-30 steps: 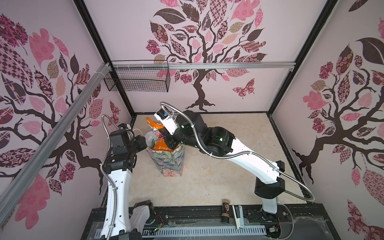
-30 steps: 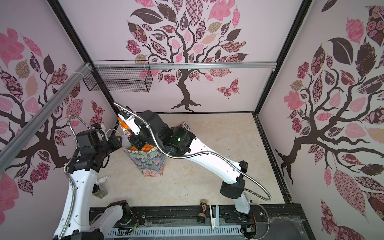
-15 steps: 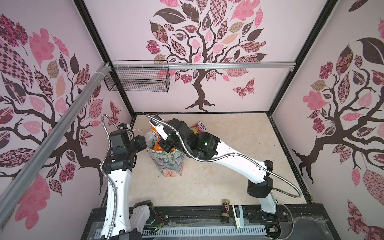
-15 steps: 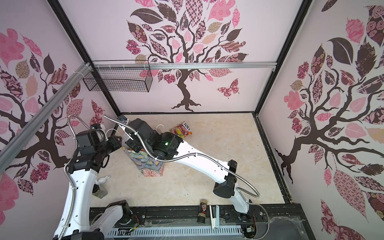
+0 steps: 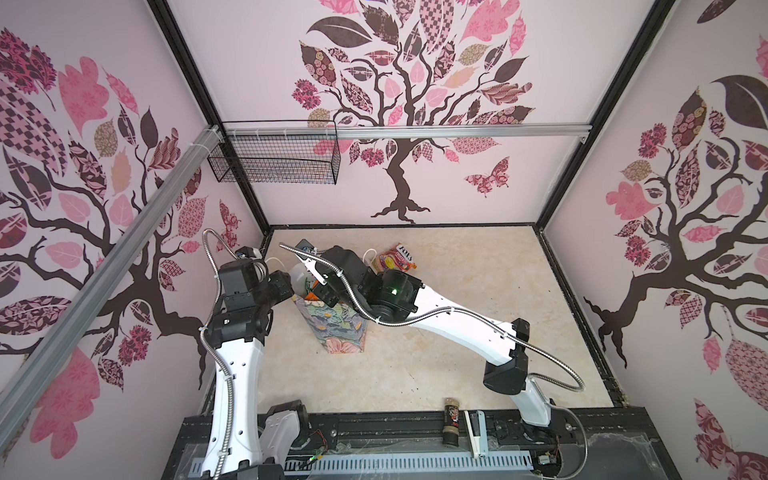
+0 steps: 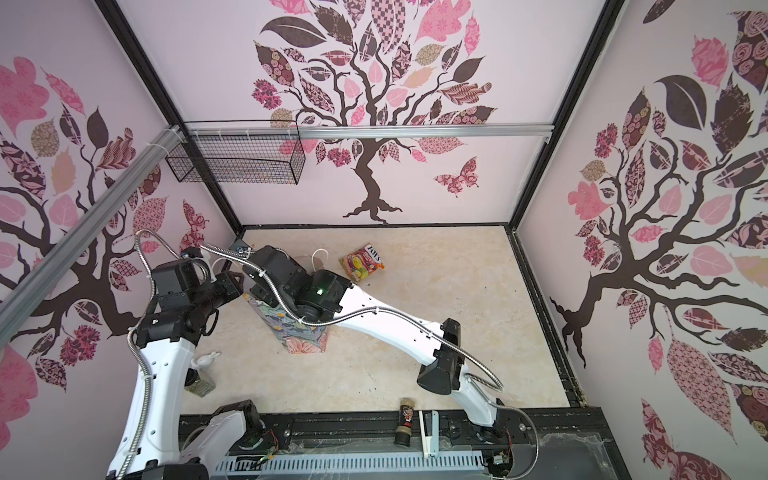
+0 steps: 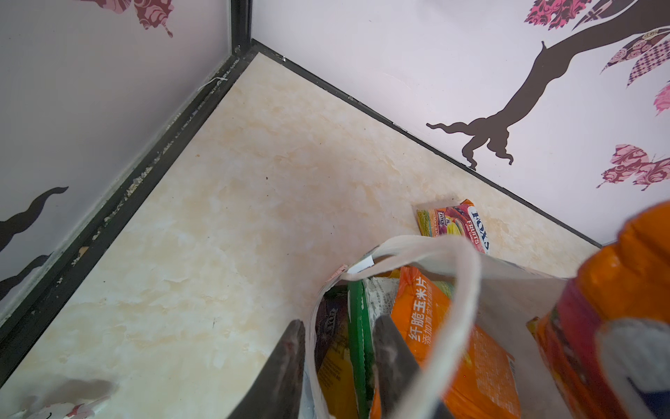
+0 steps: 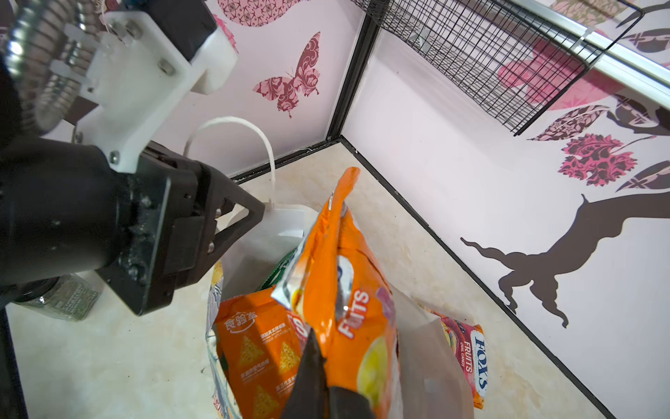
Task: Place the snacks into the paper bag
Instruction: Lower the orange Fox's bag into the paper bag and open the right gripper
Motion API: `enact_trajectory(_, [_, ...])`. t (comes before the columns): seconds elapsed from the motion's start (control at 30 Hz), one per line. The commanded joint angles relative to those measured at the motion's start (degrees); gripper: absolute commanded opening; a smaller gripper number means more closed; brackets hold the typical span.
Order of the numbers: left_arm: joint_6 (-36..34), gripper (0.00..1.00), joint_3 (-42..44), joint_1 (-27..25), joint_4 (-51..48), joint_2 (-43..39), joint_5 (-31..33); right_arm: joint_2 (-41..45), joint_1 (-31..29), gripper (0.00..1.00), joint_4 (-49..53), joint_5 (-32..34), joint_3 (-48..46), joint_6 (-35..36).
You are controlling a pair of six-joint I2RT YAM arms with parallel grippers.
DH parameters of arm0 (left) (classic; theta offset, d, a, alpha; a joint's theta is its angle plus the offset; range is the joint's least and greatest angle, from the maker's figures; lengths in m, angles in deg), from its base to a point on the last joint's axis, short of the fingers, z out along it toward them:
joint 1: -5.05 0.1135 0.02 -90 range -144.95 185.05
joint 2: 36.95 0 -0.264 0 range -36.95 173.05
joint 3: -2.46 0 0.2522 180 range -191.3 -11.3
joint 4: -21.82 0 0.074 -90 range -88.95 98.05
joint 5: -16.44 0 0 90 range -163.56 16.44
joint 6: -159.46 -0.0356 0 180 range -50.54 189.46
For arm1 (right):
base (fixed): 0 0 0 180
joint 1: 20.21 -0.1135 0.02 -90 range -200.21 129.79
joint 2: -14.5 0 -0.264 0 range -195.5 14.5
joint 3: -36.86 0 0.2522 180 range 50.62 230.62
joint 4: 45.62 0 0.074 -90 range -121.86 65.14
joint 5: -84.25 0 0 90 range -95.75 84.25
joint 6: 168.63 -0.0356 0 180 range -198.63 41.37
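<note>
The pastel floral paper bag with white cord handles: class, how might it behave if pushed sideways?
The floral paper bag stands tall on a narrow base, so it could tip. The left gripper is open at its thin rim, which looks flexible and may crumple.

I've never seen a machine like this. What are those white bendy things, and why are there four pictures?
Those are two robot arms with pinching fingers. Two pictures look down from above; two come from cameras on the arms' wrists. The right fingers are shut on an orange candy packet, holding it over the flowery paper bag, which already holds other snacks. The left fingers are open at the bag's edge. One more candy packet lies on the floor behind the bag.
</note>
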Motion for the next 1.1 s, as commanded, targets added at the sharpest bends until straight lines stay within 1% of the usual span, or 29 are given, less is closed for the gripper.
enact_trajectory(0.0, [0.00,0.36,1.64,0.30,1.25,-0.51,-0.01,-1.17,0.39,0.00,-3.76,2.61,0.10,1.72])
enact_trajectory(0.27, [0.00,0.36,1.58,0.29,1.23,-0.55,-0.02,-1.28,1.46,0.00,-5.15,2.91,-2.15,1.82])
enact_trajectory(0.67, [-0.09,0.37,1.49,0.34,1.22,-0.47,-0.11,0.02,1.99,0.01,-7.80,0.82,-7.88,1.00])
enact_trajectory(0.7, [-0.07,0.37,1.52,0.29,1.16,-0.42,-0.11,0.37,1.99,0.04,-7.98,0.53,-8.38,0.80])
enact_trajectory(0.77, [-0.09,0.37,1.56,0.41,1.17,-0.46,-0.11,1.08,1.99,0.19,-8.43,-0.10,-9.36,0.47])
enact_trajectory(0.83, [-0.07,0.37,1.51,0.37,1.18,-0.45,-0.11,1.70,2.03,0.25,-8.77,-0.81,-10.09,0.20])
enact_trajectory(0.97, [-0.18,0.37,1.56,0.36,1.21,-0.56,-0.02,2.43,1.94,0.39,-8.27,-3.05,-9.92,-0.82])
enact_trajectory(1.07, [-0.18,0.40,1.56,0.42,1.08,-0.55,-0.11,3.02,1.91,0.44,-6.53,-6.18,-8.44,-2.04])
